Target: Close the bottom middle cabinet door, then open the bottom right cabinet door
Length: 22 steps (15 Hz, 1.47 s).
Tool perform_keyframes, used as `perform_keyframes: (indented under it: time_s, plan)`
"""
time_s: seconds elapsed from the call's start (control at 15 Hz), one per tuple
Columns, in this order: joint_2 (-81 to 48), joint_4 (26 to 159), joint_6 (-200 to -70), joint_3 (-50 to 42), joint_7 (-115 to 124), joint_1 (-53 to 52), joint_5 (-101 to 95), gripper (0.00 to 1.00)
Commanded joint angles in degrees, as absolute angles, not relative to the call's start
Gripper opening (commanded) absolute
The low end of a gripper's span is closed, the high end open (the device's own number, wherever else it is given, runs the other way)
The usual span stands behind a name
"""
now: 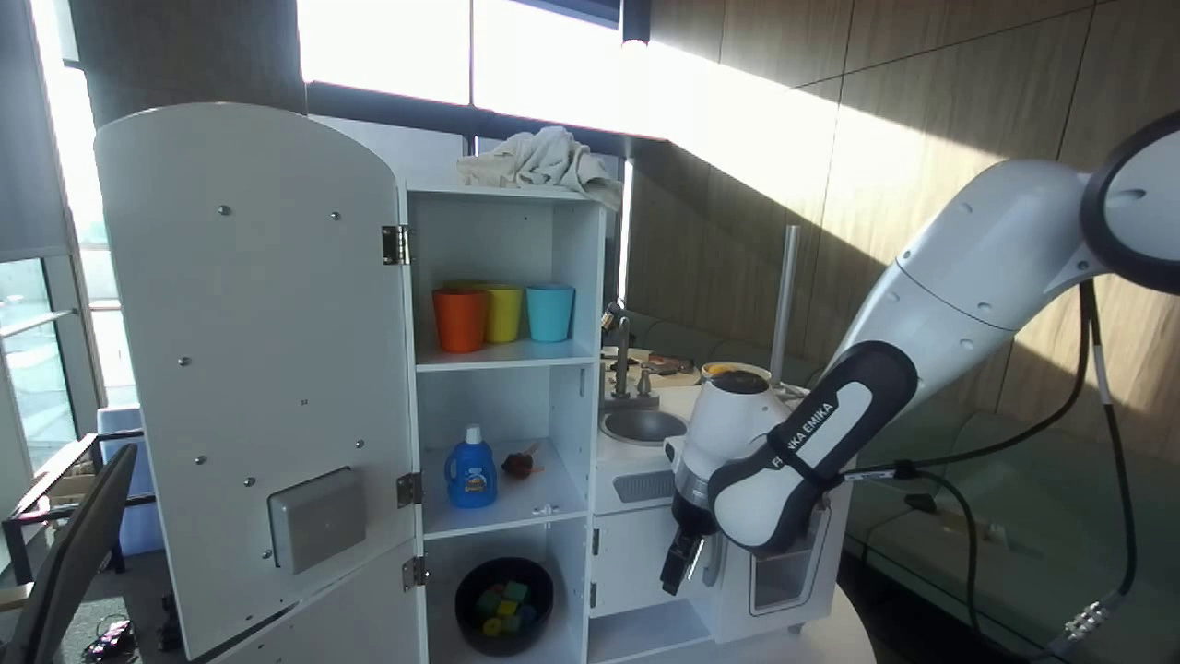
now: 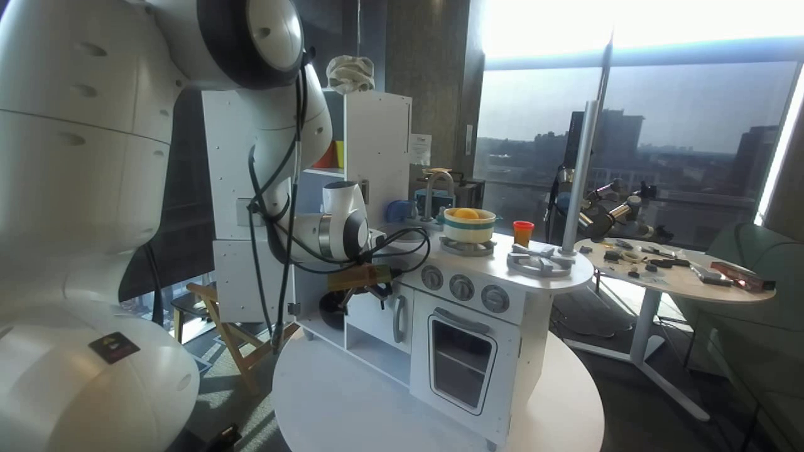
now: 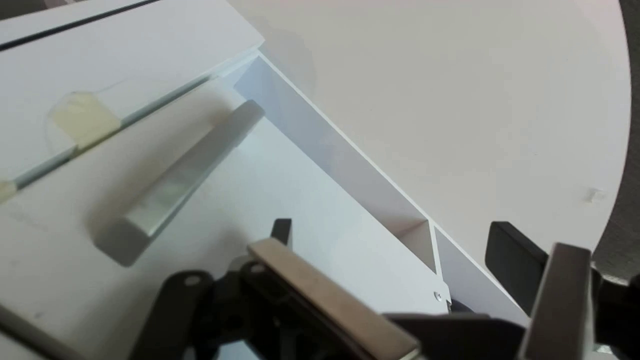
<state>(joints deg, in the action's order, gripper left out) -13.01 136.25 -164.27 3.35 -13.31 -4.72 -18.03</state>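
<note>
As the gripper (image 3: 392,235) gapes wide and empty by the plain door (image 1: 633,560), swinging right to the oven door (image 2: 461,364) could hook the former's handle (image 3: 187,174).

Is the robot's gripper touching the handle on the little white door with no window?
Apart. The wrist view shows it: bare white door is visible between the handle and the open gripper.

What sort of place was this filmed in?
Probably an office or lab room rather than a working kitchen: the toy kitchen stands on a round white table, a large window looks out on buildings, and there is a cluttered second table.
</note>
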Motion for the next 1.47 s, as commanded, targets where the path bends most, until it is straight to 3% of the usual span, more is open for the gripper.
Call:
perform_keyframes:
  time_s: [0.0,0.73,1.33,1.4]
  plan:
    - [-11.6,139.4,-166.9,2.4,-12.8,-5.1,-19.9,1.0]
    - [-2.5,151.5,-164.5,1.7,-13.1,-4.2,-21.4,1.0]
    - [5.0,150.4,-151.2,-1.4,-15.2,-1.2,-34.4,1.0]
    - [3.2,150.6,-154.3,-1.3,-12.6,-1.1,-34.0,1.0]
